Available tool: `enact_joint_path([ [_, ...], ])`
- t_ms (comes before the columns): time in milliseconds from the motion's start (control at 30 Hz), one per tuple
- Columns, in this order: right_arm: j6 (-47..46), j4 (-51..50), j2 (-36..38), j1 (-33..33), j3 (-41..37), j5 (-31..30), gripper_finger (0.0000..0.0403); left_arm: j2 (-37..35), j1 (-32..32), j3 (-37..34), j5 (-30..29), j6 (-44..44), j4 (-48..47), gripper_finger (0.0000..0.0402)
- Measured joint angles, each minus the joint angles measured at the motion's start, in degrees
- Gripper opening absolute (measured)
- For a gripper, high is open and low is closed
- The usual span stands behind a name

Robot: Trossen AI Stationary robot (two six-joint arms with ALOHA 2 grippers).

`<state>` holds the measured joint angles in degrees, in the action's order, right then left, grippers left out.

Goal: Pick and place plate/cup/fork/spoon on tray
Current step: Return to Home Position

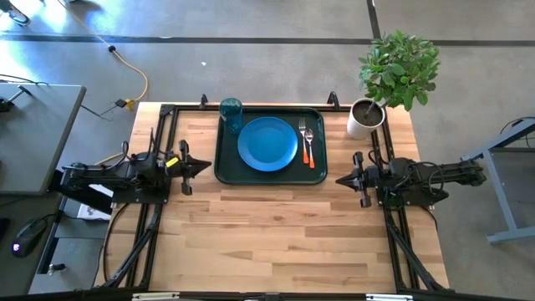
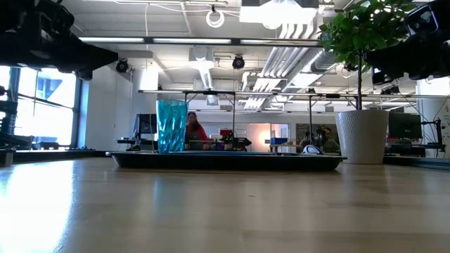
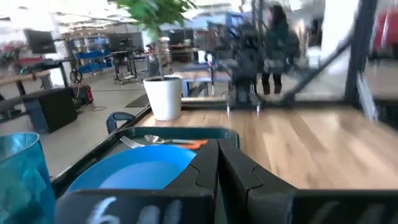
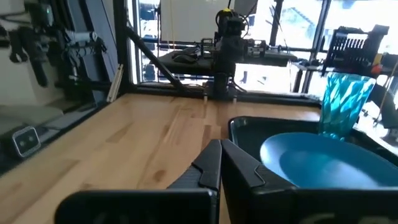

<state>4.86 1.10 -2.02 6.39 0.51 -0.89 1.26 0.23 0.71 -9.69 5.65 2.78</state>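
High view | tray (image 1: 227, 170) holds plate (image 1: 267, 144), cup (image 1: 231, 114), fork (image 1: 303, 134), spoon (image 1: 310, 140) | left gripper (image 1: 206, 167) just off tray's left edge; right gripper (image 1: 338, 179) off its right; all 4 fingers (image 3: 205, 171) pressed together, empty

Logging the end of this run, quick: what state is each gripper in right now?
Left gripper: shut, empty, left of the tray.
Right gripper: shut, empty, right of the tray.

The left gripper (image 1: 203, 167) sits middle left, the right gripper (image 1: 343, 179) middle right; both point inward, fingers pressed together.
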Motion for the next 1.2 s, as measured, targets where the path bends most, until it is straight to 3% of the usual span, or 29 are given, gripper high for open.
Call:
enact_joint_path([
  [167,-4.09,0.00,0.00,0.00,-0.02,0.00,0.0000,0.02,0.04,-0.02,-12.92,-5.83,0.82,0.0000],
  [267,-4.82,0.00,0.00,0.00,-0.02,0.00,0.0000,0.02,0.04,-0.02,-17.37,-5.71,1.07,0.0000],
  [1200,-4.89,0.00,0.00,0.00,-0.04,0.02,0.0000,0.02,0.02,-0.02,-17.90,-4.57,1.08,0.0000],
])
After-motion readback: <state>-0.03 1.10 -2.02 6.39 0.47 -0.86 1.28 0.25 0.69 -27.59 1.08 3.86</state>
